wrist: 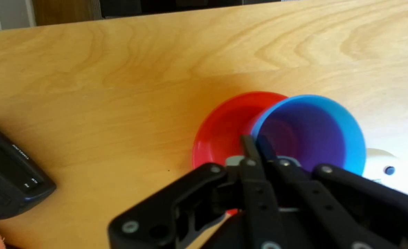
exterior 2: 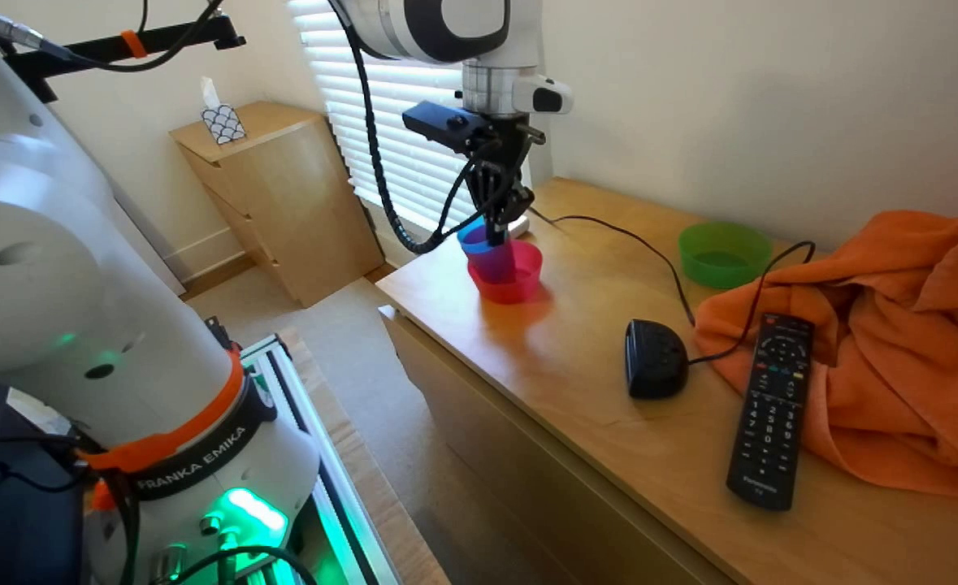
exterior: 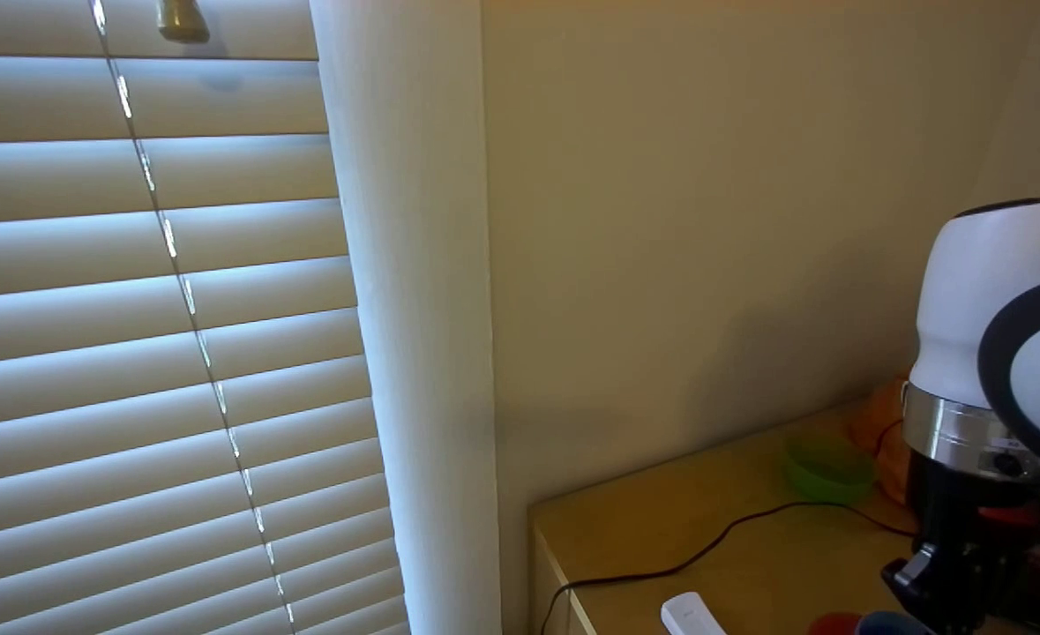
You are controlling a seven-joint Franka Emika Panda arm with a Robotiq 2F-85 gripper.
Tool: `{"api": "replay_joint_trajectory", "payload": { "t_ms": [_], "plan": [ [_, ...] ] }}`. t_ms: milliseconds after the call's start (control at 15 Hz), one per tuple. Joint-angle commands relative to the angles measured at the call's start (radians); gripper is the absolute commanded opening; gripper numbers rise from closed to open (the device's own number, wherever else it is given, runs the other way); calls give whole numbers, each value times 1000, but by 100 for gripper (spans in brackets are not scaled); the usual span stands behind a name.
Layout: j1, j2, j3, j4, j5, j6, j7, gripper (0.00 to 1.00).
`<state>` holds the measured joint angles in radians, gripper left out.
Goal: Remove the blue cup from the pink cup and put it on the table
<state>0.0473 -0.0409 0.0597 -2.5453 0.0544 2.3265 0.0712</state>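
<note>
The light blue cup (exterior 2: 470, 238) shows in both exterior views, only its rim (exterior: 892, 625) in an exterior view. In the wrist view the blue cup (wrist: 354, 138) overlaps the right side of the pink cup (wrist: 216, 138). The pink cup (exterior 2: 507, 290) stands on the tan table (exterior 2: 584, 349). The blue cup's upper part stands above the pink rim, off to one side; its lower part looks purple against the pink cup. My gripper (wrist: 255, 140) points down, its fingers close together on the blue cup's near wall, one inside and one outside. The cup's base is hard to see.
A green bowl (exterior 2: 724, 253), an orange cloth (exterior 2: 893, 349), a black remote (exterior 2: 771, 414) and a black clock (exterior 2: 656, 359) with a cable lie on the table. A white object (exterior: 692, 613) lies near the cups. The table's edge (exterior 2: 446, 345) runs close to the pink cup.
</note>
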Motion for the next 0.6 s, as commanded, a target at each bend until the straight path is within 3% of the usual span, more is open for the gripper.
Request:
{"api": "replay_joint_trajectory", "payload": {
  "t_ms": [0, 133, 267, 333, 400, 467, 533],
  "plan": [
    [11, -63, -12, 10, 150, -107, -224, 1],
    [-1, -91, -37, 22, 228, -186, -369, 1],
    [-33, -96, -56, 50, 133, -307, -236, 1],
    [-27, -93, -75, 76, 189, -411, -386, 1],
    [-42, -92, -66, 78, 98, -416, -235, 1],
    [-34, -88, -83, 96, 154, -486, -379, 1],
    [-42, -97, -71, 91, 90, -477, -273, 1]
  ]
}}
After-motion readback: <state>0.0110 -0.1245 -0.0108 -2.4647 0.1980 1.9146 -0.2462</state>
